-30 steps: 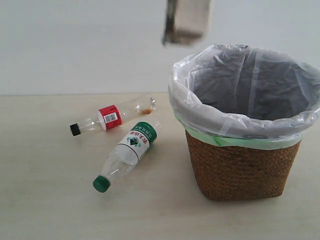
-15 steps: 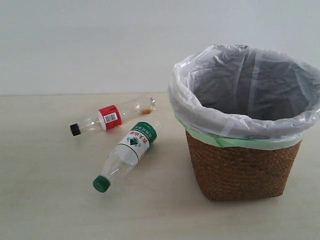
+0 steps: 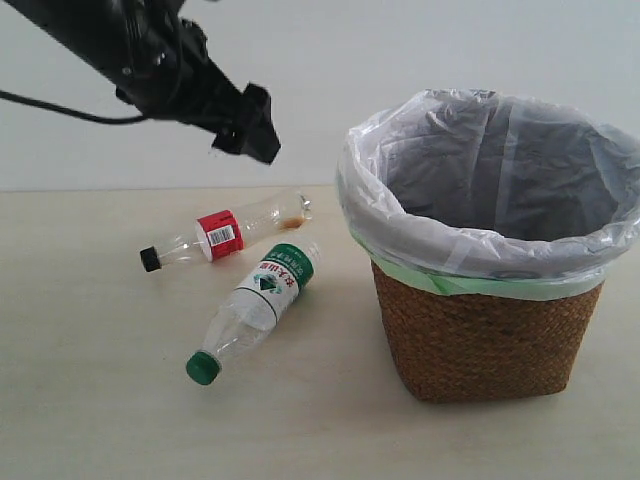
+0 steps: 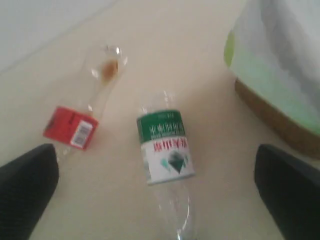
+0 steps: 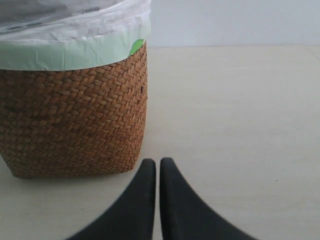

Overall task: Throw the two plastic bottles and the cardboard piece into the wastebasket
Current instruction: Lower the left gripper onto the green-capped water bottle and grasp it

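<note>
Bottle pickup step: left gripper (image 3: 250,128) lining up over the pair.
Jaws spread wide, hovering above the red-label bottle (image 3: 220,234) and green-label bottle (image 3: 262,300), both lying flat left of the wastebasket (image 3: 480,340). Cardboard piece not in view. Right gripper (image 5: 157,170) pressed together beside the basket. Next, probably: descend, straddle one bottle, close.

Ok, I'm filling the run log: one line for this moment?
left gripper: open, empty | right gripper: shut, near wastebasket | red-label bottle, green-cap bottle: on table | cardboard piece: unseen

Brown woven wastebasket (image 3: 480,345) — red-label bottle (image 3: 222,235), green-cap bottle (image 3: 255,310).
</note>
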Controlling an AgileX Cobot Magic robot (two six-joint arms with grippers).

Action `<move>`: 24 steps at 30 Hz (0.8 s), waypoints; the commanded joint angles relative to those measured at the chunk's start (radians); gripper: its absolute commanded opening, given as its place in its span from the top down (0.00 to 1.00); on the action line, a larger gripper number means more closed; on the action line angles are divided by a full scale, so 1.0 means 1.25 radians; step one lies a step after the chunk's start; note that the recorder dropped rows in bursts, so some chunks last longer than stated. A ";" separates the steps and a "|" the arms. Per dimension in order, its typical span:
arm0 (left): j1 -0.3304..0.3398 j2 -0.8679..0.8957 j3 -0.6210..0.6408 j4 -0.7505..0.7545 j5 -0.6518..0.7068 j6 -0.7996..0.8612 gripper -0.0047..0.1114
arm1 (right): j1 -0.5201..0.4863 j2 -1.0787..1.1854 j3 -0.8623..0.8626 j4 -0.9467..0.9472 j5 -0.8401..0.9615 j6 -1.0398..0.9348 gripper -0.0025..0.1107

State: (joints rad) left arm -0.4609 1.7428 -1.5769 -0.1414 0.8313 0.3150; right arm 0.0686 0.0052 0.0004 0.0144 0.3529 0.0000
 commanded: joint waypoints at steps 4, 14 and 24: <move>-0.001 0.114 0.053 -0.012 0.017 -0.016 0.06 | -0.004 -0.004 0.000 -0.001 -0.010 0.000 0.98; -0.002 0.261 0.053 -0.123 -0.082 0.032 0.06 | -0.004 -0.004 0.000 -0.001 -0.010 0.000 0.98; -0.002 0.326 0.053 -0.148 -0.187 0.074 0.06 | -0.004 -0.004 0.000 -0.001 -0.010 0.000 0.98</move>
State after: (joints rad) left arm -0.4609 2.1406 -1.5154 -0.3147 0.6247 0.4007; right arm 0.0686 0.0052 0.0004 0.0144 0.3529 0.0000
